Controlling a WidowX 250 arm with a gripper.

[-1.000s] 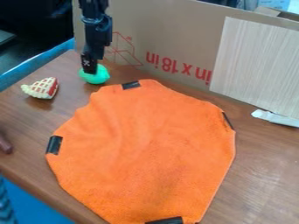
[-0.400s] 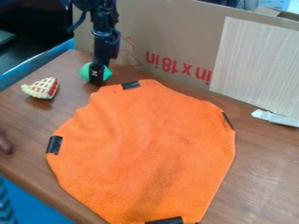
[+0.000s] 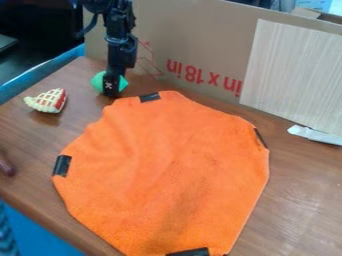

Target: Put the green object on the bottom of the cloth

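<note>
The gripper (image 3: 111, 89) hangs at the upper left of the camera view, low over the table, directly in front of the green object (image 3: 98, 81). Green shows on both sides of the gripper, and the middle of the object is hidden behind it. I cannot tell whether the object is held. To the right and nearer the camera, the orange cloth (image 3: 167, 170) lies spread on the wooden table (image 3: 300, 200), with black tape pieces at its edges.
A toy pie slice (image 3: 48, 101) lies left of the green object. Behind the cloth stands a cardboard box wall (image 3: 194, 40) with a pale panel (image 3: 294, 80) against it. A white strip (image 3: 315, 135) lies at the right, and a dark brown thing (image 3: 5, 164) at the left edge.
The gripper has shifted slightly right and down, from above the green object to in front of it. The green object looks to be in about the same place.
</note>
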